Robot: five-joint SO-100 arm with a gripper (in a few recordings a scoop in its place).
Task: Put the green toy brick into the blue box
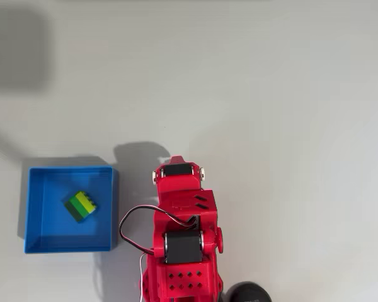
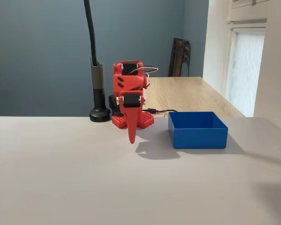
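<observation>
Brick in the box — arm folded back.

I see the green brick (image 1: pixel 82 206) lying inside the blue box (image 1: pixel 35 207) on the grey table (image 1: pixel 290 94); the red gripper (image 2: pixel 131 137) points down beside the box, fingers together, holding nothing.

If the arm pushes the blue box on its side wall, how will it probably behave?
The blue box would probably slide rather than tip: its walls look low and its base wide. It looks like thin plastic, so likely light. The green toy brick lying loose inside might shift.
</observation>
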